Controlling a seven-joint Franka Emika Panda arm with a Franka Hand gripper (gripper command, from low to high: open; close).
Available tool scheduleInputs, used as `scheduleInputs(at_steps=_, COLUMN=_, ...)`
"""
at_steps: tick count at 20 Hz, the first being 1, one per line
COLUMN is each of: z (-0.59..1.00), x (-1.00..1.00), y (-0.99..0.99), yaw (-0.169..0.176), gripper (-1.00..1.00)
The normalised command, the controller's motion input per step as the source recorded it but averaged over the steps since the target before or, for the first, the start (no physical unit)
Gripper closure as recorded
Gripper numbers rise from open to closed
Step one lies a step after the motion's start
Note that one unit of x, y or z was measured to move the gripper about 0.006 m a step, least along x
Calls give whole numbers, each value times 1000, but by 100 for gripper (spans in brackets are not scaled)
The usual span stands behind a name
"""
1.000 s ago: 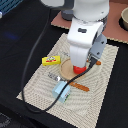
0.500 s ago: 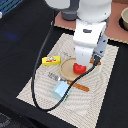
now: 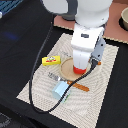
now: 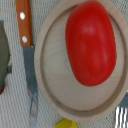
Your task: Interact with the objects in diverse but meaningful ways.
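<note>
Claw (image 3: 79, 67) position: we see the arm's white body lowered over a round wooden plate (image 3: 66, 70), and its bulk hides the fingertips in the exterior view; the wrist view shows no fingers either, so we cannot tell whether the claw is wide or narrow, though it is not holding anything. Directly beneath the claw lies the red tomato-like ball (image 4: 91, 41), of which only a low red band is visible from outside. From the wrist it appears as a smooth, glossy red oval resting on the plate, off centre toward one rim. Beside the plate we note an orange-handled knife (image 4: 26, 60), its blade tip cut off at the frame edge. A yellow rectangular block (image 3: 50, 60) lies near the claw, toward the exterior view's left; a pale blue carton (image 3: 60, 89) lies nearer the camera. A dark greenish shape at the wrist view's edge is too cropped to identify.
</note>
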Motion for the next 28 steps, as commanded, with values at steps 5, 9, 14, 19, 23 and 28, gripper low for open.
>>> scheduleInputs(at_steps=5, z=-289, x=217, y=0, yaw=23, gripper=-100)
scheduleInputs(at_steps=9, z=-287, x=149, y=-16, yaw=17, gripper=-100)
scheduleInputs(at_steps=14, z=-289, x=147, y=-49, yaw=15, gripper=-100)
scheduleInputs(at_steps=19, z=-259, x=156, y=-41, yaw=15, gripper=-100)
scheduleInputs(at_steps=23, z=-254, x=161, y=-49, yaw=10, gripper=-100)
scheduleInputs(at_steps=28, z=-228, x=190, y=-31, yaw=5, gripper=-100)
